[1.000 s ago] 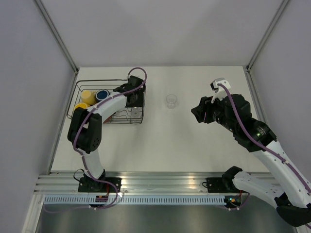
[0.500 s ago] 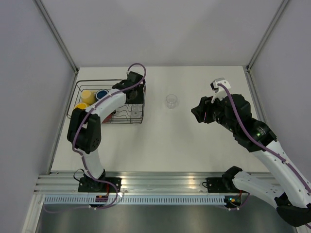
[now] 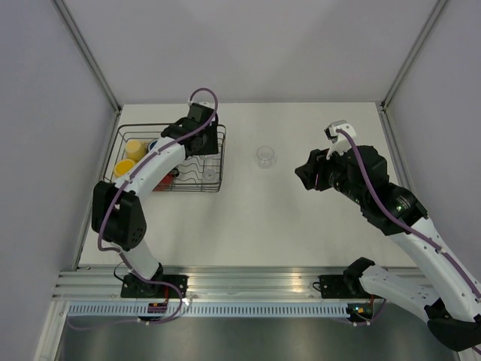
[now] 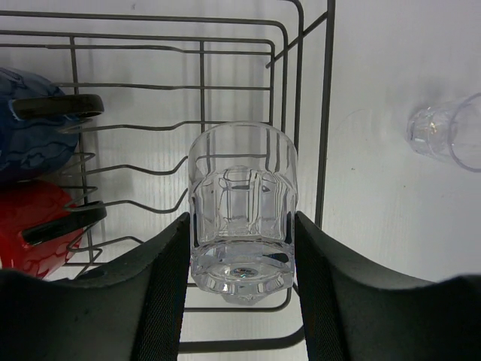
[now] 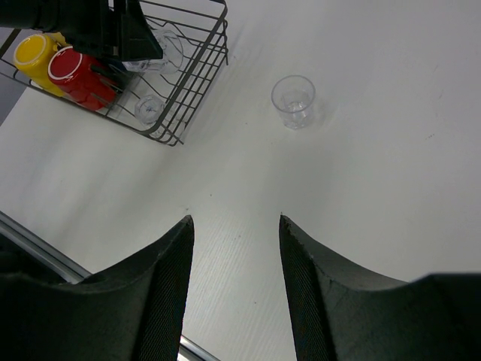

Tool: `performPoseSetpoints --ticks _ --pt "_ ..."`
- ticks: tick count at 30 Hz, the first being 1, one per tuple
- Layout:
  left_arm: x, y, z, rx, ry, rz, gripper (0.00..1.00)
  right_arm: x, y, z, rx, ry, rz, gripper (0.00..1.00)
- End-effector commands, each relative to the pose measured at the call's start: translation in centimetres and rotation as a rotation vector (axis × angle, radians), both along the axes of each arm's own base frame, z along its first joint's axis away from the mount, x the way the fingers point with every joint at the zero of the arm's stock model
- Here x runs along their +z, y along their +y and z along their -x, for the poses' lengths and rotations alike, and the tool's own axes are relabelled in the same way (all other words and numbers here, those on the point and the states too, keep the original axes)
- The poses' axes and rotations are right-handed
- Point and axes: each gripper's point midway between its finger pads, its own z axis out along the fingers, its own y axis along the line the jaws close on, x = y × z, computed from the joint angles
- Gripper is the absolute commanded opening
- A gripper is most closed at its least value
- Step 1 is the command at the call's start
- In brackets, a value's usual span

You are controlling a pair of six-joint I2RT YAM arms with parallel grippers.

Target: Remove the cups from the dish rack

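A clear tumbler (image 4: 242, 180) is clamped in the left tool (image 4: 239, 229) by the dish rack's (image 4: 328, 113) right wall, worktop (image 4: 391, 60) just beyond; the right tool (image 5: 234, 222) is held open, empty.

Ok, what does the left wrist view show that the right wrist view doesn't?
Only left wrist: the blue mug. Only right wrist: the yellow mug, a tumbler inside the dish rack, and the right hand, open and empty. Both: the dish rack, the red mug, the tumbler standing outside it, and the left hand shut on a clear tumbler, seen plainly only from the left wrist.
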Motion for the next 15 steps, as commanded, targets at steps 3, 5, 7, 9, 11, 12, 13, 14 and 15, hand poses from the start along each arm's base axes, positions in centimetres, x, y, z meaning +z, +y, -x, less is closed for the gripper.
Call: performPoseSetpoints --ticks 3,5,7,9,11,12,13,14,15 --pt "7.4 0.7 0.6 0.005 -0.156 0.041 0.02 0.6 1.2 -0.4 0.039 -0.030 -0.040 0.55" --pt "9.0 0.3 1.7 -0.019 -0.181 0.095 0.02 1.2 1.9 -0.6 0.069 -0.059 -0.067 0.56" --pt "9.9 -0.5 2.7 -0.051 -0.185 0.158 0.02 1.2 2.7 -0.7 0.093 -0.079 -0.101 0.58" --pt "12.0 -0.8 4.1 -0.070 -0.226 0.214 0.02 1.4 3.2 -0.8 0.107 -0.093 -0.133 0.60" --pt "12.9 -1.7 5.3 -0.121 -0.244 0.275 0.02 1.2 3.8 -1.1 0.124 -0.110 -0.164 0.64" --pt "14.7 -1.9 6.2 -0.143 -0.288 0.319 0.02 1.1 4.0 -1.2 0.124 -0.112 -0.179 0.70" --pt "14.8 -3.0 7.4 -0.211 -0.277 0.376 0.02 0.6 4.4 -1.5 0.120 -0.115 -0.203 0.72" --pt "15.8 -3.7 7.9 -0.242 -0.305 0.424 0.02 0.3 4.5 -1.6 0.121 -0.120 -0.214 0.72" --pt "16.8 -3.9 9.1 -0.277 -0.325 0.463 0.02 -0.2 4.7 -1.9 0.117 -0.130 -0.229 0.72"
